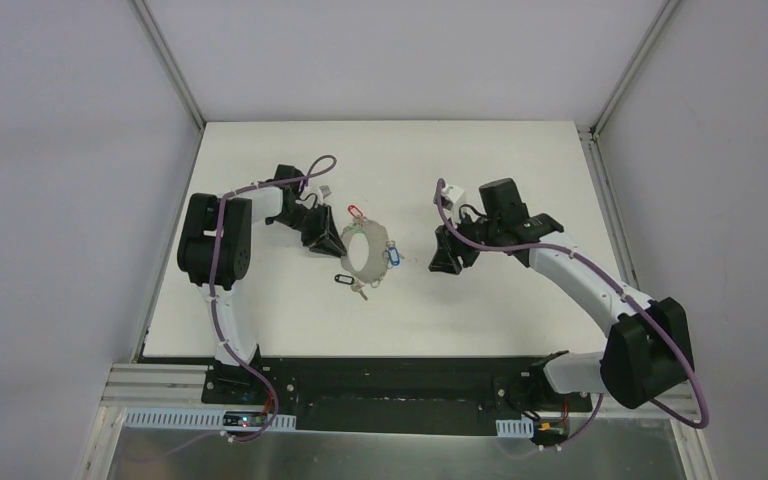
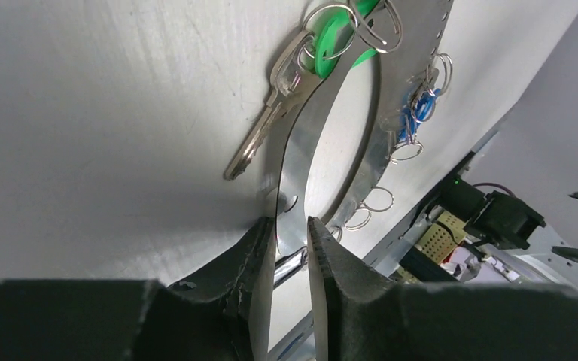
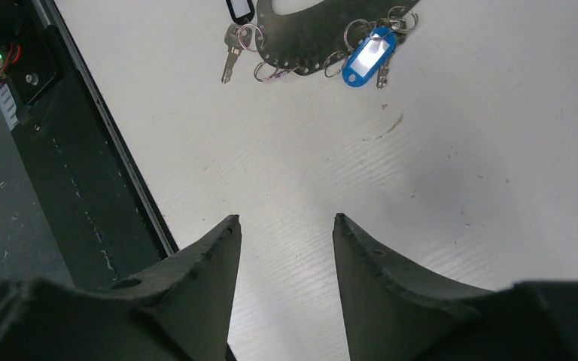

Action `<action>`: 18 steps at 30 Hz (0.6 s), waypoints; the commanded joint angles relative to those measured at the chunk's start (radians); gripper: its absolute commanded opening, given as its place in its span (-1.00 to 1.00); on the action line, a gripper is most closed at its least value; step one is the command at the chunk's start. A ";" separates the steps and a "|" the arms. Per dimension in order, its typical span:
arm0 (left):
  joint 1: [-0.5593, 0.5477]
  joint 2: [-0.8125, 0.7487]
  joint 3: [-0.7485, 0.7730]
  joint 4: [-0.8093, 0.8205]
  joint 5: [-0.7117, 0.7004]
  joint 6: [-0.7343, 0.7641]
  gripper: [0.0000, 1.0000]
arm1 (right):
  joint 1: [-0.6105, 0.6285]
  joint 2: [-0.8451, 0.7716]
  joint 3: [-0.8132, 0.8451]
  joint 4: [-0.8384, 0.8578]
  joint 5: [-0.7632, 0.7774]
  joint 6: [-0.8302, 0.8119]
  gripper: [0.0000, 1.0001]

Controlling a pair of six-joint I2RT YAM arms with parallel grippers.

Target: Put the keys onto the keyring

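1. Keyring (image 2: pixel 295 162) band runs between the left fingers (image 2: pixel 248 263), which sit narrowly either side of it; whether they press it I cannot tell.
2. Right fingers (image 3: pixel 203 263) stand spread over the white surface (image 3: pixel 308 150), with the keyring lying well ahead, its blue-tagged key (image 3: pixel 366 56) nearest.

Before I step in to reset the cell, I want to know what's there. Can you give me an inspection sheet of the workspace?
Surface: white table, faint scuffs.
Job's things: ring on table; keys with blue tag, green tag, black tag, red tag at its rim.
Clutter: nothing seen.
Pincers: left pincer astride ring's rim, gap narrow, grip unclear; right pincer open, empty, above bare table.
Cables: purple cables along both arms.
Surroundings: grey walls, black base plate at near edge.
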 commanded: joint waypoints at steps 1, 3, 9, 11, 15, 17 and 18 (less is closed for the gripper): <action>0.004 0.013 -0.036 0.126 0.068 -0.067 -0.54 | 0.006 0.049 0.027 0.029 -0.022 0.017 0.01; 0.006 0.009 -0.051 0.153 0.071 -0.081 -0.53 | 0.019 0.087 0.046 0.043 0.014 0.029 0.01; 0.007 -0.001 -0.092 0.217 0.042 -0.137 -0.44 | 0.051 0.294 0.153 0.119 0.108 0.117 0.03; 0.006 -0.006 -0.110 0.244 0.029 -0.164 -0.39 | 0.054 0.374 0.196 0.144 0.108 0.117 0.03; 0.006 -0.017 -0.134 0.267 -0.001 -0.192 -0.34 | 0.059 0.507 0.264 0.203 0.108 0.117 0.03; 0.006 -0.020 -0.145 0.279 -0.013 -0.205 -0.30 | 0.059 0.563 0.292 0.225 0.128 0.267 0.02; 0.006 -0.022 -0.152 0.291 -0.016 -0.213 -0.28 | 0.058 0.588 0.307 0.228 0.129 0.315 0.02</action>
